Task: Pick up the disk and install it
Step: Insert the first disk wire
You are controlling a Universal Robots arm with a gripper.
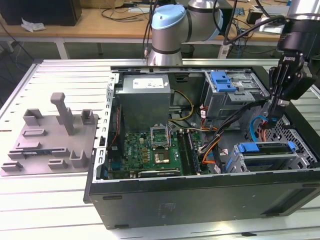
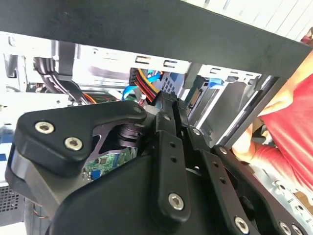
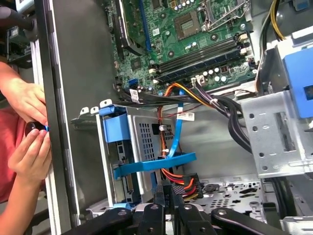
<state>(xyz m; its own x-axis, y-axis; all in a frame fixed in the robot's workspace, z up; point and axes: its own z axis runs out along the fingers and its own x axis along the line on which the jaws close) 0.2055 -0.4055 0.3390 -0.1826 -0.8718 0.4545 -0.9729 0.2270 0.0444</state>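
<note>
The disk (image 1: 269, 147), silver in a blue carrier bracket, lies in the lower drive cage at the front corner of the open computer case (image 1: 200, 200), on the exterior view's right. The first wrist view shows the disk's blue bracket (image 3: 113, 131) against a perforated grey cage wall. My gripper (image 1: 273, 119) reaches down inside the case just behind that cage, apart from the disk. Its fingers (image 3: 161, 198) are nearly closed, with something thin between them, close to a bundle of red, yellow and black power wires (image 3: 180, 182). In the second wrist view the gripper (image 2: 167, 110) is also nearly shut.
A person's hands (image 3: 27, 127) hold a small black object at the case's outer wall; a red sleeve (image 2: 288, 127) shows there too. Inside the case are a green motherboard (image 1: 150, 150), a grey power-supply box (image 1: 144, 97), an upper cage with a blue latch (image 1: 222, 81) and loose cables. A grey fixture (image 1: 50, 135) lies beside the case.
</note>
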